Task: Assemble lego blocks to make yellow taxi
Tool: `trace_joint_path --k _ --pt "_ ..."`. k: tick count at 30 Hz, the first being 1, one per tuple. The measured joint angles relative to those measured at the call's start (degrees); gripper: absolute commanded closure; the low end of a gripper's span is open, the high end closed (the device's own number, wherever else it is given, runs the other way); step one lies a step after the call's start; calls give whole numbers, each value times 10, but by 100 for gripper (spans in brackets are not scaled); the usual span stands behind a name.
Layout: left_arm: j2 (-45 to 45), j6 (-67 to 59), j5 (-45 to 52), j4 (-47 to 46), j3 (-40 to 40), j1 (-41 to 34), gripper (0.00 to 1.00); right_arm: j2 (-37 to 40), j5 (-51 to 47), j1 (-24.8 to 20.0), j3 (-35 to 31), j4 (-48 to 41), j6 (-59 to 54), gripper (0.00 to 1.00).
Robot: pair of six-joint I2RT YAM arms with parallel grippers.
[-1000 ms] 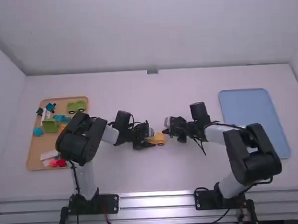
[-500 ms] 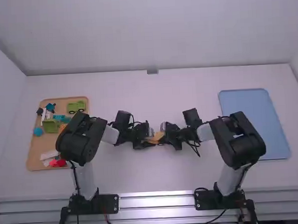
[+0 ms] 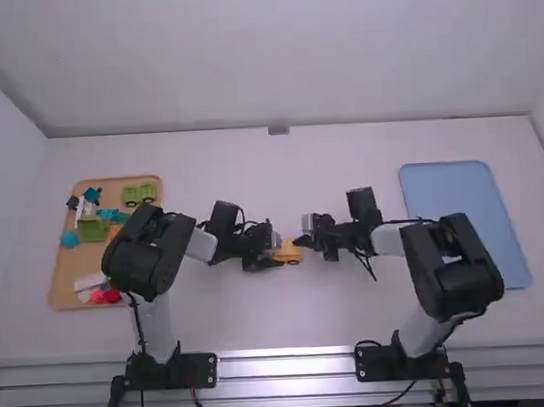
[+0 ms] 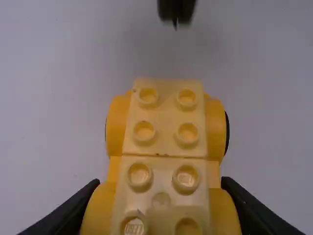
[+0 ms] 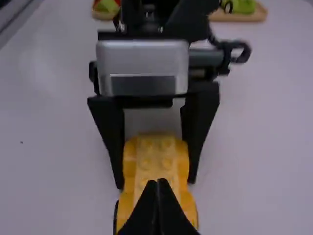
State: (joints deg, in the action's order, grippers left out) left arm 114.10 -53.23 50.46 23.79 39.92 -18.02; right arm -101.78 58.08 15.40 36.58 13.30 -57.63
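One yellow car (image 4: 166, 122), left gripper (image 4: 160, 191) clamping; right gripper (image 5: 157, 183), clenched empty, backing toward right table edge (image 3: 535, 144) (press likely finishing).

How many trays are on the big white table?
2. A tan tray is at the left side of the high view, partly behind the left arm. A blue tray is at the right side.

Yellow toy car (image 4: 165, 146), studs (image 4: 188, 134) perhaps cream
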Motion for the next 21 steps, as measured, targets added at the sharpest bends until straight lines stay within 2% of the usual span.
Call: trace_joint_path --k 2,6,12,17,18,19,20,21 --pt "0 0 0 0 0 0 72 -10 -47 23 0 0 22 100" --pt "0 -1 0 -1 0 0 72 -22 -81 43 3 0 60 100" --pt "0 -1 -1 -1 0 0 73 -21 -94 47 12 -19 88 100" --pt "0 0 -1 0 0 0 67 -23 -70 39 5 36 87 100" --pt "0 0 -1 0 0 0 65 -23 -47 29 4 55 83 98" --pt "0 0 0 0 0 0 59 -23 -31 22 4 69 83 77" --pt "0 0 0 0 0 0 53 -22 -14 13 4 85 87 63" --pt "0 0 0 0 0 0 47 -18 11 0 4 103 86 53"
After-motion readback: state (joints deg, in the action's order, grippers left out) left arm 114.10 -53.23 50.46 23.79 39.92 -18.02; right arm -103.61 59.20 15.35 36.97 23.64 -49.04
